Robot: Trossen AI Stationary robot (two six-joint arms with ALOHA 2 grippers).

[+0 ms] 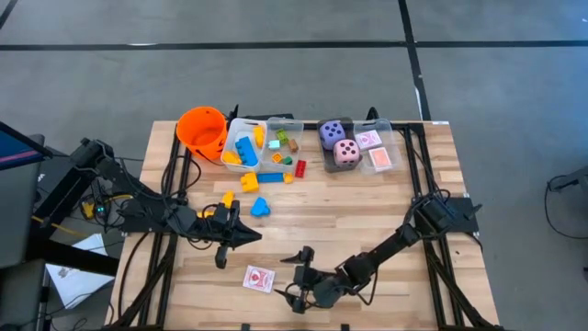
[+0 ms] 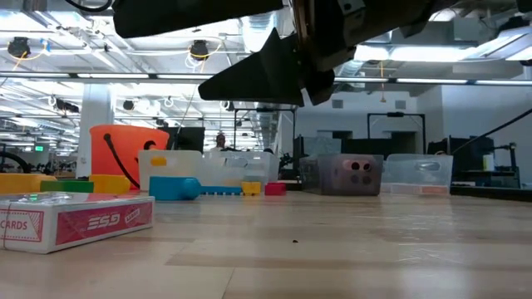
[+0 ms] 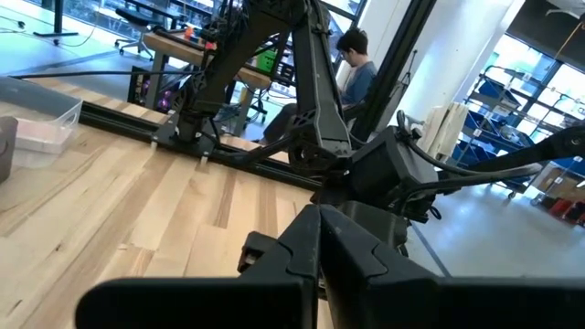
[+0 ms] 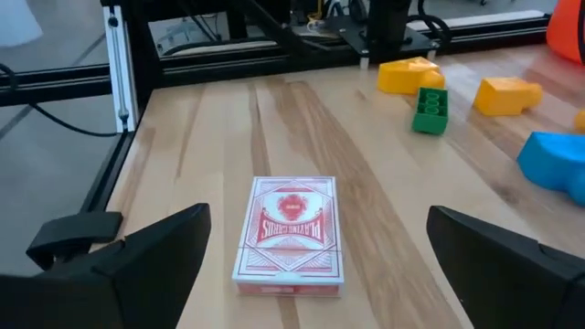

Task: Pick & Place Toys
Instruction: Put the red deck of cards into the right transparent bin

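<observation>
Right wrist view: spread fingers [image 4: 512, 265] flank the card deck [image 4: 291, 236].

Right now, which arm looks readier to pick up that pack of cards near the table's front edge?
The right. Its gripper is open beside the card pack, which lies between its fingers in the wrist view. The left gripper is shut and points away.

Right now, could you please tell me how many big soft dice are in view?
2. The purple die and the pink die sit together in a dark grey bin at the table's far side. No others show.
</observation>
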